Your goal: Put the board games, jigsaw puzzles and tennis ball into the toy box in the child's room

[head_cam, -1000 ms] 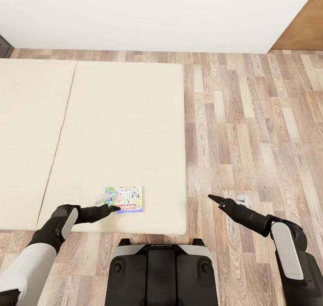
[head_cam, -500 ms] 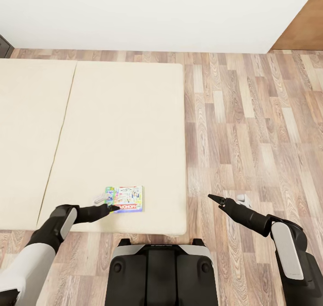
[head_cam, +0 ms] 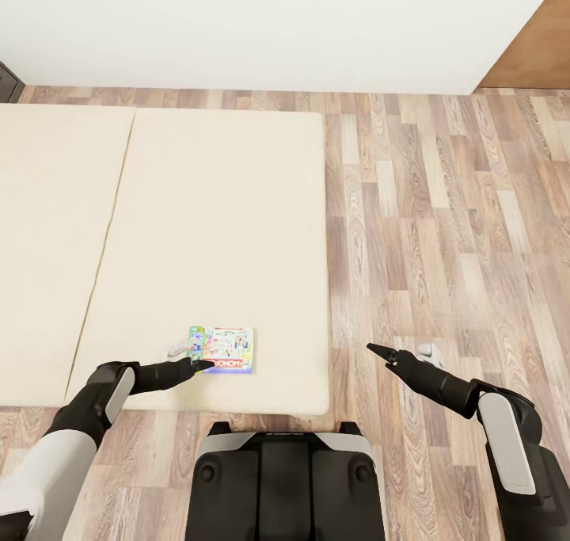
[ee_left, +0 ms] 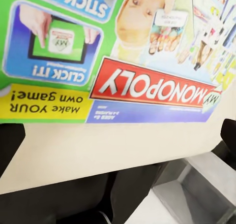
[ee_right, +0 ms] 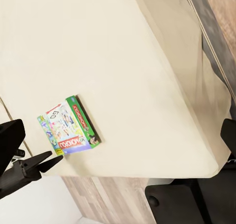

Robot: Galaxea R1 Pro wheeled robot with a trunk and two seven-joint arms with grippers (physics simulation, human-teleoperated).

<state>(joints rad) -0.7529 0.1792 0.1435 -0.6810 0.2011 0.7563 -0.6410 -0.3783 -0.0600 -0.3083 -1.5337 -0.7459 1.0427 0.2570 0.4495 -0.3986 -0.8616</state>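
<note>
The board game (head_cam: 222,350), a green box lettered "Monopoly", lies flat on the cream bed (head_cam: 198,224), close to the near edge, right in front of the robot. In the right wrist view the same box (ee_right: 70,125) sits alone on the mattress (ee_right: 123,61), nothing stacked on it.

The left gripper (head_cam: 188,358) is down at the box's left end, jaws spread wide: both dark fingers at the near corner. The left wrist view looks straight onto the lid (ee_left: 123,51) with a strip of bare bedding in front of it, so I judge the fingers are not closed on it yet. The right gripper (head_cam: 404,354) hangs over the wood floor (head_cam: 443,208) beside the bed, parted and empty.

Progress, as I read it: early going. This game is not yet lifted, and the toy box and table are somewhere off camera, so what has gone in I cannot tell. Left to do here: pinch, lift, carry.

Around it, a seam (head_cam: 107,232) splits the bed into two pads, the white wall (head_cam: 261,26) runs behind, and the robot's dark base (head_cam: 281,478) is tucked against the bed's edge. Nothing blocks the reach; the trouble is a flat box on soft bedding, with little edge to grip.
</note>
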